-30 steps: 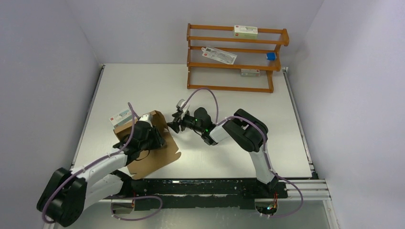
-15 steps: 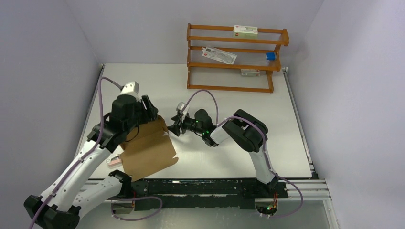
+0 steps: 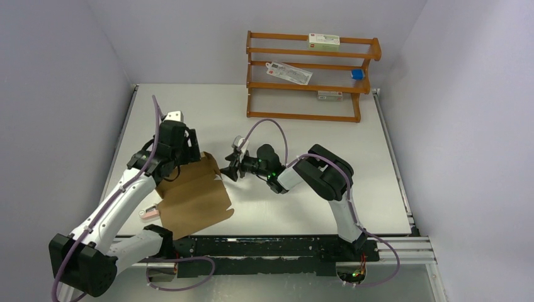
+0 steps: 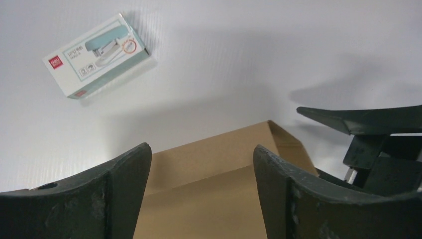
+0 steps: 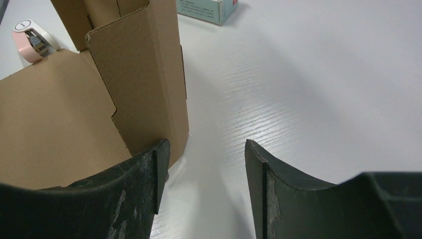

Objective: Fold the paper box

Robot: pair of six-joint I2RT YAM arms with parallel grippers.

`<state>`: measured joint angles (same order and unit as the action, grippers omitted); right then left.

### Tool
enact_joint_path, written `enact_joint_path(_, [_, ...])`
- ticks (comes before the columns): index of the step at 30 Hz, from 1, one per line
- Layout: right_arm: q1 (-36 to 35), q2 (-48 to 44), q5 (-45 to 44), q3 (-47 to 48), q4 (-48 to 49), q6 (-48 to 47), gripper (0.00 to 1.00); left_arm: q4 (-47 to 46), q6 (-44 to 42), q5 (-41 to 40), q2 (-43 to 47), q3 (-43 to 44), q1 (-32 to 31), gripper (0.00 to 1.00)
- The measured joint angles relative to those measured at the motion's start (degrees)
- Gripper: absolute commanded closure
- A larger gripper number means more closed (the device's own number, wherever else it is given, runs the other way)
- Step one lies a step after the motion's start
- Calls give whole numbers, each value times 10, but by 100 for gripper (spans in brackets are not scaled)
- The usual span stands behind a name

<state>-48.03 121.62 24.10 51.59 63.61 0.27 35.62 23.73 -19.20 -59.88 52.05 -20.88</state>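
The brown cardboard paper box point(image 3: 195, 198) lies at the table's front left, partly folded, with its far wall and side flap standing up. In the left wrist view its folded far edge point(image 4: 214, 164) shows between the fingers. In the right wrist view the upright side flap point(image 5: 144, 74) stands beside the left finger. My left gripper point(image 3: 189, 150) is open and empty, above the box's far edge. My right gripper point(image 3: 231, 167) is open and empty, low at the box's right corner, with one finger against the upright flap.
A small white and teal carton point(image 4: 97, 52) lies on the table beyond the box, hidden by the left arm in the top view. A pink item point(image 3: 150, 214) lies left of the box. A wooden rack point(image 3: 312, 75) with cartons stands at the back.
My left arm lifted off the box, swung up and back, and now hovers above its far edge. The right gripper stayed at the box's right corner.
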Motion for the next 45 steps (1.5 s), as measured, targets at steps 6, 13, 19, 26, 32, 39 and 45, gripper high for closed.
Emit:
enact_joint_path(6, [-2, 0, 7, -1, 0, 0, 39, -5, 2, 27, 11, -42, 7, 30])
enact_joint_path(13, [-4, 0, 15, -2, 0, 0, 37, -30, 0, 39, 26, -61, 9, 34])
enact_joint_path(19, [-6, 0, 23, 14, -6, -2, 37, -33, -4, 51, 28, -63, 10, 37])
enact_joint_path(26, [-9, 3, 22, 45, -14, -8, 37, -43, -16, 70, 31, -67, 10, 39])
enact_joint_path(32, [-13, 19, 17, 62, -10, -10, 37, -50, -24, 92, 31, -68, 13, 42])
enact_joint_path(39, [-16, 19, 9, 51, -7, -13, 37, -58, -29, 105, 28, -70, 13, 43])
enact_joint_path(45, [-26, 10, 24, 25, -20, -17, 36, -68, -30, 107, 21, -70, 13, 43])
